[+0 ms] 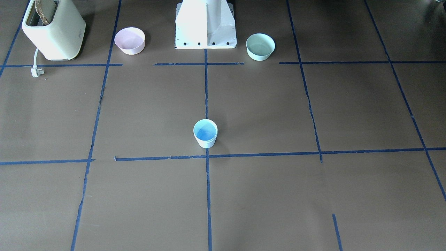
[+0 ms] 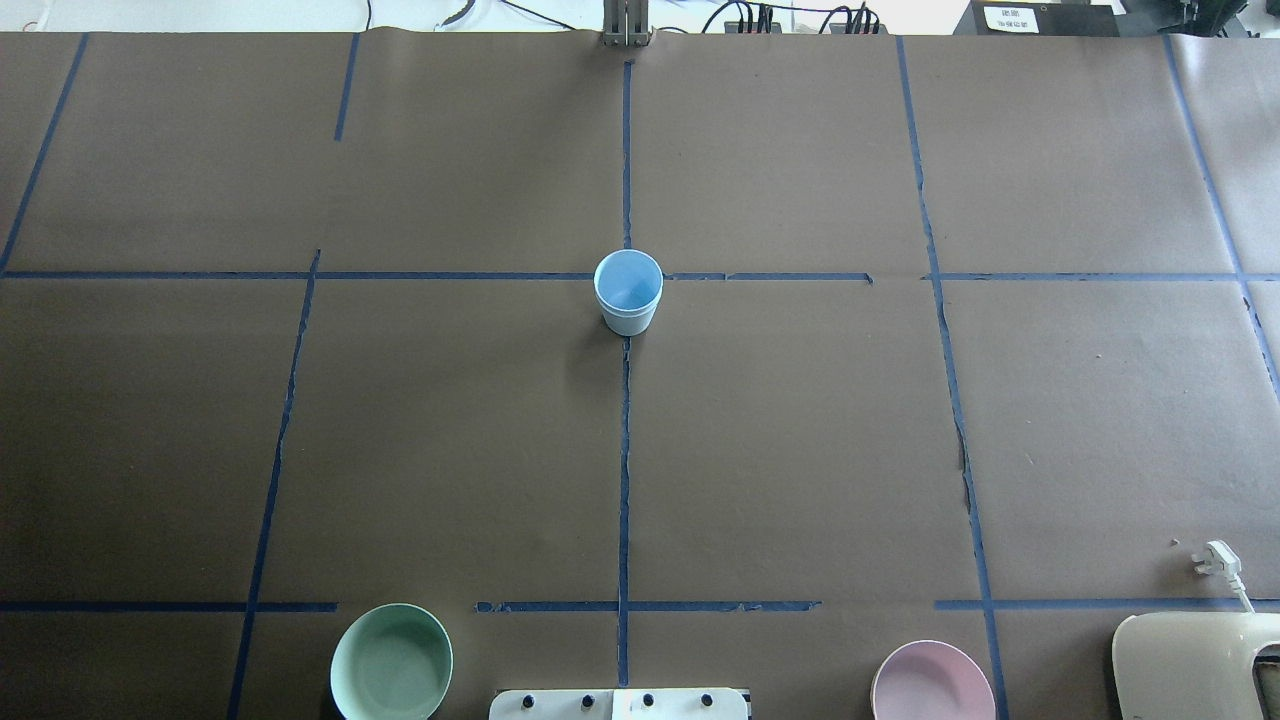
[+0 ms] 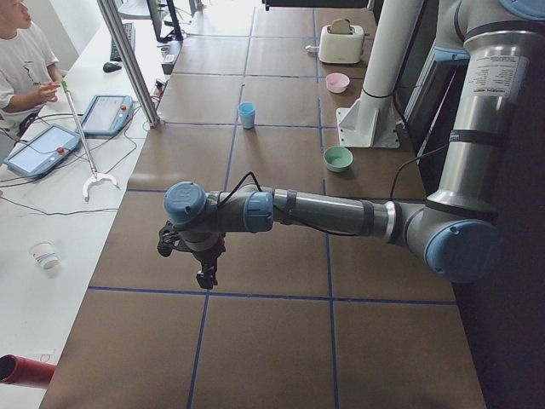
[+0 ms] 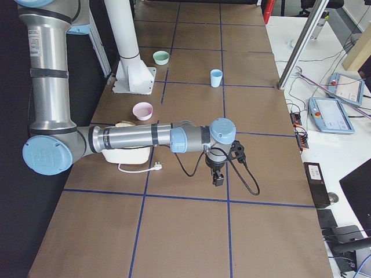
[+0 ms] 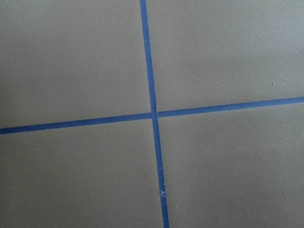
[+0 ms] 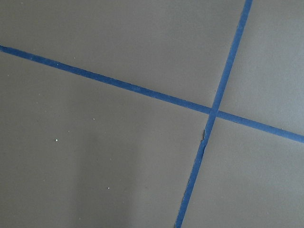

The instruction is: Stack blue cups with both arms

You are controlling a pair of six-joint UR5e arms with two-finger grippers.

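Right now my left arm (image 3: 324, 211) is stretched out to my left of the white pedestal base (image 1: 205, 31). Its forearm lies level above the table (image 1: 348, 111) and the wrist is bent, so the left gripper (image 3: 207, 277) points straight down and hangs clear of the brown paper. My right arm (image 4: 133, 139) mirrors this on the other side of the base, forearm level and right gripper (image 4: 217, 178) pointing down above the paper. Both tools show only in the side views, and both are open and hold nothing, but I cannot tell just how far either one is spread. My wrist cameras look down on paper and crossing blue tape lines (image 5: 153, 114). One blue cup (image 1: 205, 133) shape stands upright, mouth up, straight out from the base on the centre tape line, well apart from the base and from both grippers. I cannot tell whether it is one cup or two nested. The mint-green bowl (image 1: 260, 46) sits just beside the base on my left and the pink bowl (image 1: 129, 40) on my right. The cream toaster (image 1: 52, 29) is farther from the base, past the pink bowl.
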